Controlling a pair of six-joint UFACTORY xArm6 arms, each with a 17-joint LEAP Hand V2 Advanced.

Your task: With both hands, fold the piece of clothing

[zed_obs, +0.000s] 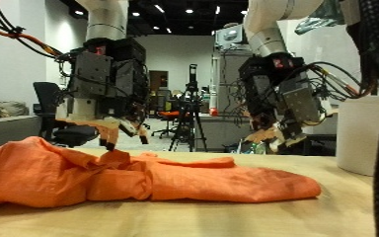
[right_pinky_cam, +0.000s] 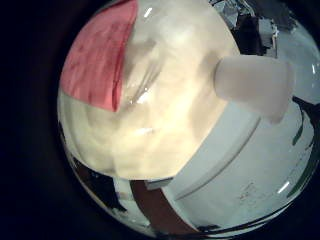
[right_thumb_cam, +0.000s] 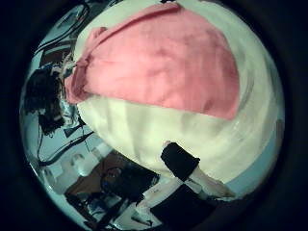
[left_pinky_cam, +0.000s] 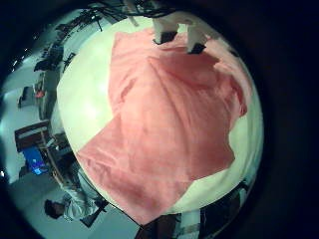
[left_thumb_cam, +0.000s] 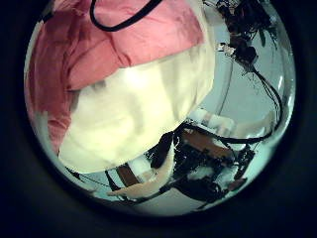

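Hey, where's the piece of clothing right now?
In the outside view the orange garment lies crumpled on the table, mostly below the left hand, with the right hand above its thinner end.

A pale wooden worktop [zed_obs: 324, 202] fronts a white-walled room with ceiling spotlights [zed_obs: 164, 9], a black office chair [zed_obs: 49, 107], and perhaps a tripod [zed_obs: 189, 117].
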